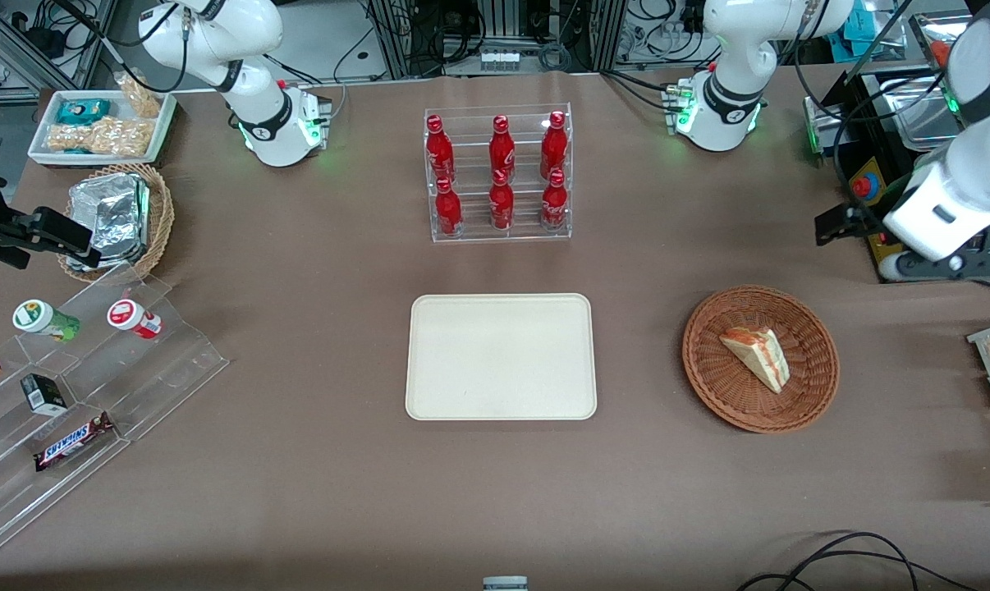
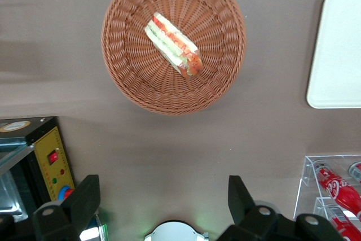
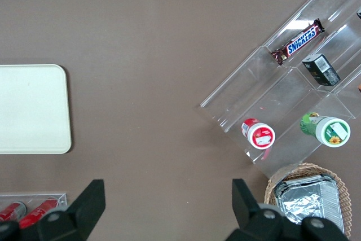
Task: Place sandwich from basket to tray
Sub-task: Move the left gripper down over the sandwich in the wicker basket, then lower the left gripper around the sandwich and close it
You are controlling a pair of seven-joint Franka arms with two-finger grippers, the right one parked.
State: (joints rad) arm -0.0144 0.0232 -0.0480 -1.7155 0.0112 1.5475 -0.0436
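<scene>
**A:** In the wicker basket, a little off centre, lies the sandwich, on its side with one long cut face up; the wrist view shows the red and green filling in stripes between pale bread. Nothing touches it. The gripper hangs well above the table, farther from the front camera than the basket, its fingers spread wide and holding nothing.

**B:** So the step in hand is the approach and grasp. How would you do it well?

**A:** I'd bring the gripper down over the middle of the wedge and turn the wrist so the fingers close across the two bread faces, not along the length. A light squeeze, I judge: soft bread under clear wrap will crush or slip, and the film looks glossy.

**B:** And the basket?

**A:** Shallow, round, reddish-brown weave with a ribbed floor and a low sloping wall. The fingertips could catch on the ribs, so stop short of the floor. It looks light enough to slide if nudged.

**B:** Where does the sandwich go?

**A:** The cream tray, flat, matte, round-cornered with a low rim, bare, well apart from the basket toward the parked arm's end. A rack of red bottles stands farther from the front camera than the tray.
</scene>
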